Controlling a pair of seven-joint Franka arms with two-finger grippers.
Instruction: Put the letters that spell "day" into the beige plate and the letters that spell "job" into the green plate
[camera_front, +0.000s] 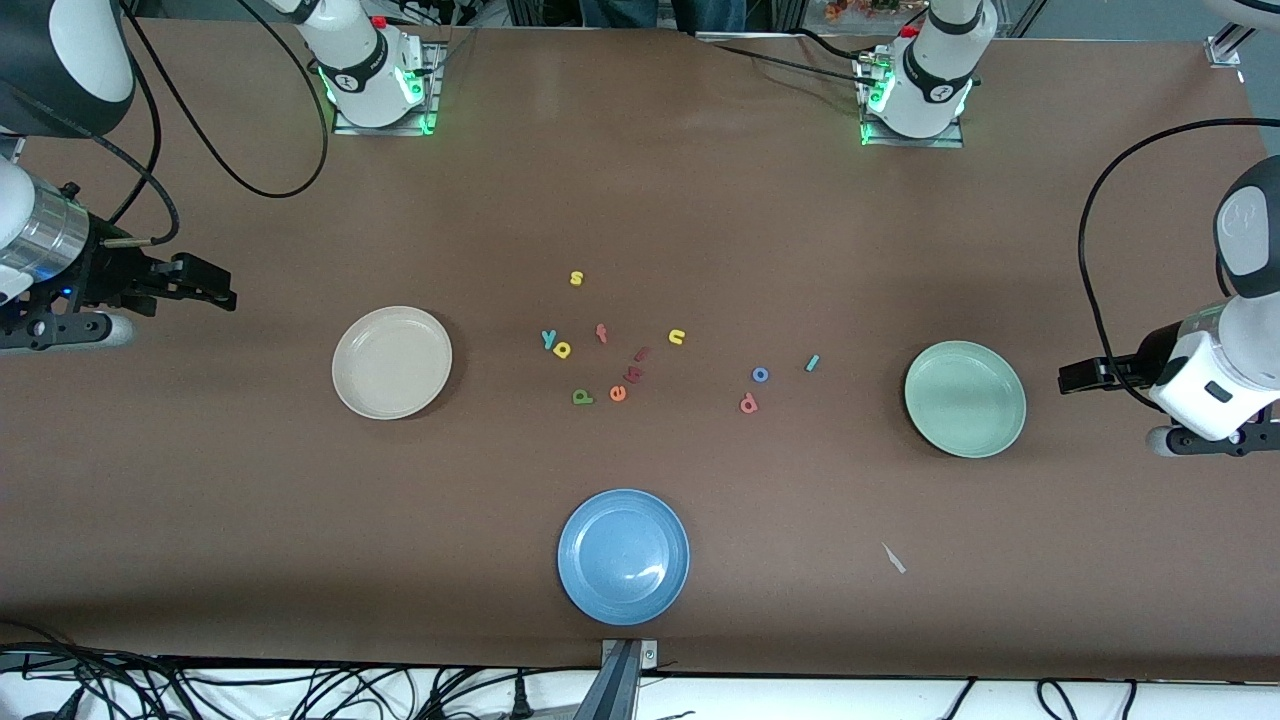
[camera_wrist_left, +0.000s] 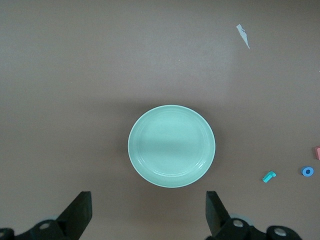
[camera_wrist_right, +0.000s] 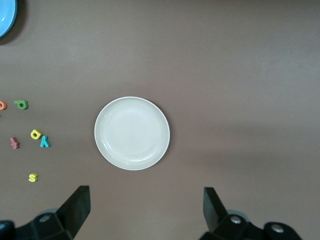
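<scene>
A: Where do both arms stand?

B: Both wait. Left gripper (camera_wrist_left: 147, 215) hangs over the table at the left arm's end, by the green plate (camera_front: 965, 398), jaws spread wide, holding nothing. Right gripper (camera_wrist_right: 145, 212) is the same at the right arm's end, by the beige plate (camera_front: 391, 361), also wide open and empty.

A: And the letters?

B: All loose mid-table, btw the two plates; nothing in either plate yet. For "day": teal y (camera_front: 548, 338) touching yellow a (camera_front: 562, 349), green d (camera_front: 582, 397) a bit nearer the front camera. For "job": blue o (camera_front: 760, 375), pinkish b (camera_front: 748, 403) just beside it, teal j (camera_front: 812, 363) toward the green plate.

A: What could go wrong?

B: Prob the y/a pair: they touch, so a pinch on one may drag or lift the other. Orange e (camera_front: 618, 393) sits near the d, and dark red letters (camera_front: 637, 366) crowd it, so a wrong pick is likely there. Yellow s (camera_front: 576, 278) and n (camera_front: 677, 337) share the a's colour, an easy mix-up. Also the blue plate (camera_front: 623, 556) by the front edge is a decoy. Thin j may slip from wide jaws.
</scene>
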